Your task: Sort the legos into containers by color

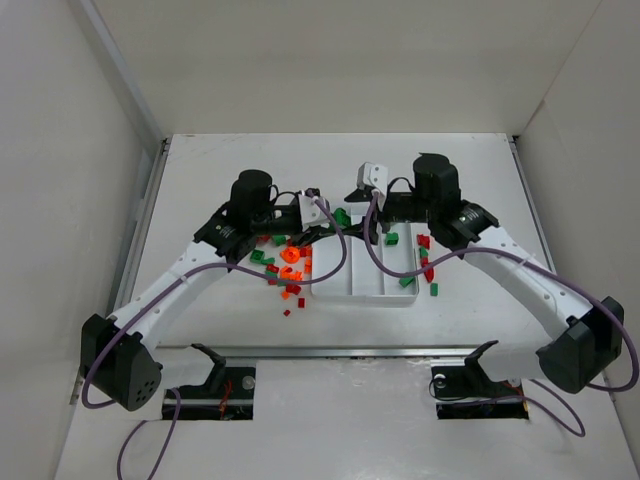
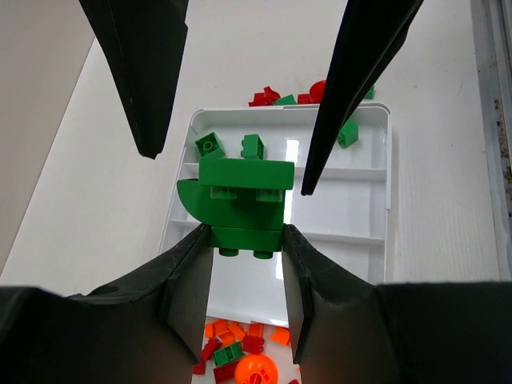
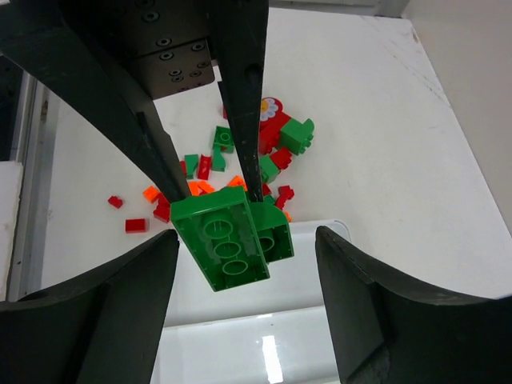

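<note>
There: the left gripper (image 2: 244, 240) clamped a green brick (image 2: 238, 192) over the tray (image 2: 352, 204); the right gripper (image 3: 246, 238) gaped wide, a finger either side of it.

Over the far end of the shallow white plastic tray (image 1: 365, 298) you have little room: the left gripper (image 2: 244, 240) pinches a stacked green plastic brick (image 2: 240, 196) between the wide-spread jaws of the right gripper (image 3: 246, 240). Loose red, green and orange bricks (image 1: 288, 265) crowd the tray's left flank; its near end lies uncovered from above.
</note>
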Controlling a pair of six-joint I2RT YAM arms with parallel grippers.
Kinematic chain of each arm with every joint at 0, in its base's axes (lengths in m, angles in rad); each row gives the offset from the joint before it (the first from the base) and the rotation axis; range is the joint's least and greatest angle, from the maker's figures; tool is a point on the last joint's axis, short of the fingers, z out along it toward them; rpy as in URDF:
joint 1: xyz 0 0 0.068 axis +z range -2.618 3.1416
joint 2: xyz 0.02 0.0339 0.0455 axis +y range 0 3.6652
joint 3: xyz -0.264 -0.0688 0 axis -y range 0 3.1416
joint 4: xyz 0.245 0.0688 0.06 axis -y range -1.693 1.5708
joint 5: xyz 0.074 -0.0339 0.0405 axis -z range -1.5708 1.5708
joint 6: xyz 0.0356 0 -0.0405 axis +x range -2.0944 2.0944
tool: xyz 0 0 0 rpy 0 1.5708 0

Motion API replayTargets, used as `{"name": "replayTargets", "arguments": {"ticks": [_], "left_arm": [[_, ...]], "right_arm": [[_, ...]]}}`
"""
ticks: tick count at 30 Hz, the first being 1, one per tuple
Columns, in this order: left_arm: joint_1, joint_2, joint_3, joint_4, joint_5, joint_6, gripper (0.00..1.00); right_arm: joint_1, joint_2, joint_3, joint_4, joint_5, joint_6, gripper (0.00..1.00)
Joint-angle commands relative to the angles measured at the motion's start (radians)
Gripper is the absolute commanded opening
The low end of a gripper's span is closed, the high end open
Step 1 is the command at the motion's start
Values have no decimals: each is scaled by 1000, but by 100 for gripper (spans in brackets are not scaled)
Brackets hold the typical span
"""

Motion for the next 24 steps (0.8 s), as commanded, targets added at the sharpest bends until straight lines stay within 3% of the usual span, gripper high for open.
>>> {"name": "replayTargets", "arguments": {"ticks": [1,5,11,13,15,16,20,24], "left_arm": [[-1,-14,3,33,-4,-11,0],[-1,-14,3,33,-4,-11,0],[-1,-14,3,44,-4,-11,0],[-1,-14,3,44,-4,0,0],[-1,-14,3,44,-13,0,0],[-1,-14,3,34,-14,0,0],[-1,-14,-8,25,-24,9,0],[-10,-14,-8,16,-33,9,0]], "right_arm": [[15,-33,22,62,23,14,75],[24,-8,40,62,23,23,67],[34,23,71,62,-38,32,67],[34,33,80,62,-56,32,62],[34,33,89,62,-56,32,53],[34,33,89,62,-56,32,42],[34,33,89,62,-46,32,15],[34,21,58,62,-21,32,0]]}}
